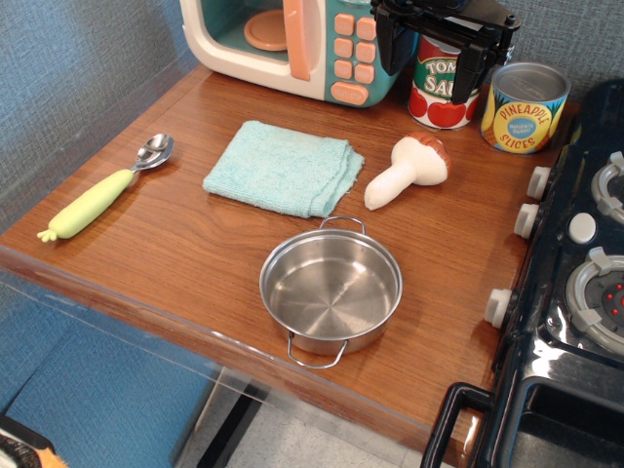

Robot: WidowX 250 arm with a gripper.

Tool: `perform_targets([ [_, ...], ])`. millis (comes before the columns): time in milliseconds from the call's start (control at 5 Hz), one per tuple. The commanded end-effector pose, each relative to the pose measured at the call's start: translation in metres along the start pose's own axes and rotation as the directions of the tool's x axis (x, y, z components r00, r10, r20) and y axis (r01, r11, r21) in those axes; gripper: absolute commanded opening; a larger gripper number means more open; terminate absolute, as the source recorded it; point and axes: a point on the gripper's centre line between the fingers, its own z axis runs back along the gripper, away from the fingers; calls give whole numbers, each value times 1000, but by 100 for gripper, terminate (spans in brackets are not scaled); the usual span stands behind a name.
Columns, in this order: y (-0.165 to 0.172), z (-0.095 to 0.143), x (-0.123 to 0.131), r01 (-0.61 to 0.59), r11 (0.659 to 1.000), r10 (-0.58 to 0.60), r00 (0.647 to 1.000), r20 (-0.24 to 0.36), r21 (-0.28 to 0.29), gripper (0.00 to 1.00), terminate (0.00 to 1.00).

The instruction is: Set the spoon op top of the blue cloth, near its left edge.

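I am hanging my black gripper (444, 60) high at the far side of the wooden table (185, 263), in front of the red-and-white tomato sauce can (441, 93) and just right of the white and teal toy microwave (292, 44). My two black fingers (390, 44) are pointing down with a clear gap between them, and they are gripping nothing.

The spoon with the shiny silver bowl and the thick yellow-green plastic handle (102, 195) is lying flat on the table at the far left, well apart from my fingers, with the whole width of the cloth between us. Its bowl is pointing toward the far side and its handle is slanting toward the near left corner. It is not touching the light aqua-blue folded terry cloth (283, 168), which is lying to its right, near the middle of the table.

The white mushroom toy with a brown cap (405, 174) is resting just right of the cloth, nearly below my fingers. The round steel pot with two wire handles (331, 292) is sitting nearer, open and upright. The yellow pineapple slices can (526, 107) is standing at the far right beside the black toy stove (575, 292).
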Motion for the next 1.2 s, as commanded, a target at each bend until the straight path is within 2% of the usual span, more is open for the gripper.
perform_targets([
  [0,0,0,0,0,1000,0,1000,0,0,100,0],
  [200,27,-2,-20,-68,998,68,997,-24,4,100,0],
  [400,46,0,-41,-86,996,87,995,-57,18,100,0],
  [600,78,8,-71,-42,999,41,999,5,29,100,0],
  [800,112,9,-107,-41,998,39,999,32,49,100,0],
  [1000,136,8,-128,-80,995,79,996,29,52,100,0],
])
